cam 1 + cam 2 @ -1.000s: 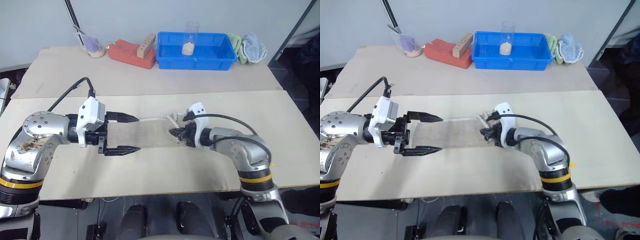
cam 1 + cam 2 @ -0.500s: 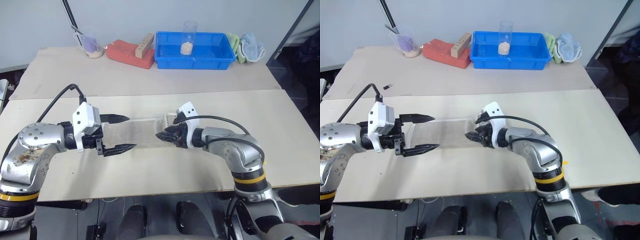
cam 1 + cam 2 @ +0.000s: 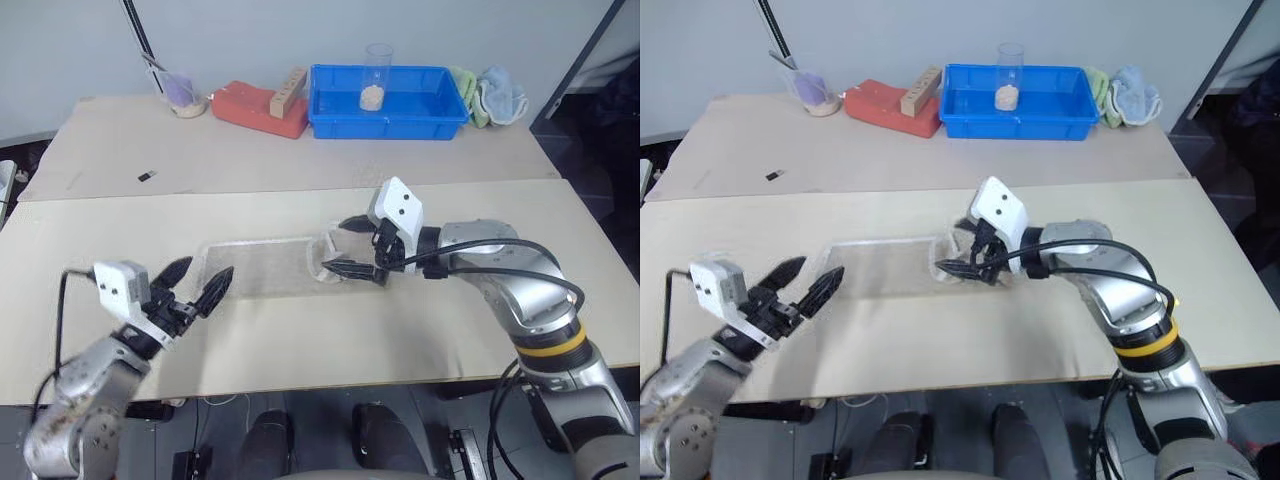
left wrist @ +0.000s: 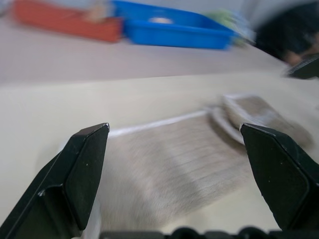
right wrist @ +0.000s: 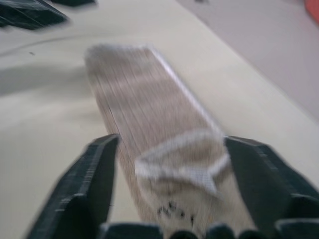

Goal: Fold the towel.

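The towel (image 3: pixel 262 266) lies on the front table as a long narrow beige strip with white edging. Its right end (image 5: pixel 185 158) is rumpled and folded back on itself, with a small dark printed mark there. My right gripper (image 3: pixel 350 247) hovers open just above that rumpled end, one finger to each side and nothing between them. My left gripper (image 3: pixel 196 283) stands open near the towel's left end, well above the table and pointing diagonally to the back and right. From the left wrist, the towel (image 4: pixel 172 159) stretches away between the spread fingers (image 4: pixel 75 184).
On the back table stand a blue tray (image 3: pixel 390 125) holding a clear cup (image 3: pixel 378 72), a red box (image 3: pixel 258 108) with a wooden block, a cup of purple stuff (image 3: pixel 182 90), and green and light blue cloths (image 3: pixel 492 98). A small dark object (image 3: pixel 147 177) lies at left.
My right gripper has opened, let go of the towel's right end and risen. My left arm has dropped and drawn back to the left, off the strip's left end.
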Motion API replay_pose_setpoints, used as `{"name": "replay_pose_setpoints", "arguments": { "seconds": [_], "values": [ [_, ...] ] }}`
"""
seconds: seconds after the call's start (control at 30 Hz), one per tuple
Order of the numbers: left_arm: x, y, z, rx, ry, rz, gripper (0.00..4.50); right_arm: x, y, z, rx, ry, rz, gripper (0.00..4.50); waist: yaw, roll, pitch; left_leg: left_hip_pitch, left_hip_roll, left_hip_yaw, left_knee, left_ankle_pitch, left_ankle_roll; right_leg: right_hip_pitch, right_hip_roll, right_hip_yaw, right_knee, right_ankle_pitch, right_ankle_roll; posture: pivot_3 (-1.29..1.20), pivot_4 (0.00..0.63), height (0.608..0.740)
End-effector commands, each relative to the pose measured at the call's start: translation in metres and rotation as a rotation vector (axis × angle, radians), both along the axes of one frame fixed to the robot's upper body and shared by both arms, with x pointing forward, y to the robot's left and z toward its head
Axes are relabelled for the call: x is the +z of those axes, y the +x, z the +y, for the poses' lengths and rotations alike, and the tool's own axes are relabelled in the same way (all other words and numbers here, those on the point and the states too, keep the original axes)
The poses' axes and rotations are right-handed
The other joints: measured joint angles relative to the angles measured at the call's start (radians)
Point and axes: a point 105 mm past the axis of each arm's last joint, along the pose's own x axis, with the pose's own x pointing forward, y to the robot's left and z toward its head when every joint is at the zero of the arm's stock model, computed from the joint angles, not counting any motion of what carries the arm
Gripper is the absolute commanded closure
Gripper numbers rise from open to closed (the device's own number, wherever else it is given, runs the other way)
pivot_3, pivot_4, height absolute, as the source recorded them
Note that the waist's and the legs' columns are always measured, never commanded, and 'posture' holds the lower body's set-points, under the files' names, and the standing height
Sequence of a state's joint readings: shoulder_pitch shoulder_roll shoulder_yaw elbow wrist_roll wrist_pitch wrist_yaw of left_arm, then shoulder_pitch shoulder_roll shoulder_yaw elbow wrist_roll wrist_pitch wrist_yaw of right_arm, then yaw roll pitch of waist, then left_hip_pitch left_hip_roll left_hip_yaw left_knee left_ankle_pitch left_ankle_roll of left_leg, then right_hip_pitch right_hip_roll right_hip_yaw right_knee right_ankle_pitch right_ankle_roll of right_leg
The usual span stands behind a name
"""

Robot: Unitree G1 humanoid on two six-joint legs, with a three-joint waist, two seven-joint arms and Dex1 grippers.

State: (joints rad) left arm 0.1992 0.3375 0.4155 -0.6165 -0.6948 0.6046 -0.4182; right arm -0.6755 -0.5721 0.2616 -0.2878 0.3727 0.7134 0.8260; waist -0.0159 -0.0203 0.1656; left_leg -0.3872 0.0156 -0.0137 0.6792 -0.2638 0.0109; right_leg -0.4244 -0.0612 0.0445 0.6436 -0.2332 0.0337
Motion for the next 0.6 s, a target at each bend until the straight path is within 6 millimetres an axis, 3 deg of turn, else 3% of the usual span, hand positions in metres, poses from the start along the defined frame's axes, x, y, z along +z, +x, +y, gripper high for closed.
{"name": "replay_pose_setpoints", "arguments": {
  "seconds": [0.03, 0.23, 0.6],
  "values": [
    [-0.006, 0.0, 0.002, 0.131, -0.031, 0.044, 0.0, 0.016, -0.002, 0.001, 0.067, 0.007, -0.076, 0.02, 0.005, -0.001, 0.0, 0.0, 0.0, 0.0, 0.0, 0.0, 0.0, 0.0, 0.0, 0.0, 0.0, 0.0, 0.0, 0.0, 0.15, 0.74],
    [-0.031, 0.006, 0.019, 0.392, -0.176, 0.178, 0.0, 0.015, -0.004, -0.009, 0.151, -0.031, -0.094, 0.02, 0.012, -0.001, -0.001, 0.0, -0.002, -0.002, 0.001, 0.0, 0.0, 0.002, -0.001, -0.002, -0.001, 0.0, 0.0, 0.0, 0.15, 0.74],
    [-0.052, 0.021, 0.002, 0.468, -0.275, 0.37, 0.0, 0.022, -0.014, -0.016, 0.285, -0.062, -0.079, 0.02, 0.008, -0.001, -0.001, 0.0, -0.002, -0.002, 0.0, 0.0, 0.0, 0.002, 0.0, -0.002, -0.001, 0.0, 0.0, 0.0, 0.15, 0.74]
  ]
}}
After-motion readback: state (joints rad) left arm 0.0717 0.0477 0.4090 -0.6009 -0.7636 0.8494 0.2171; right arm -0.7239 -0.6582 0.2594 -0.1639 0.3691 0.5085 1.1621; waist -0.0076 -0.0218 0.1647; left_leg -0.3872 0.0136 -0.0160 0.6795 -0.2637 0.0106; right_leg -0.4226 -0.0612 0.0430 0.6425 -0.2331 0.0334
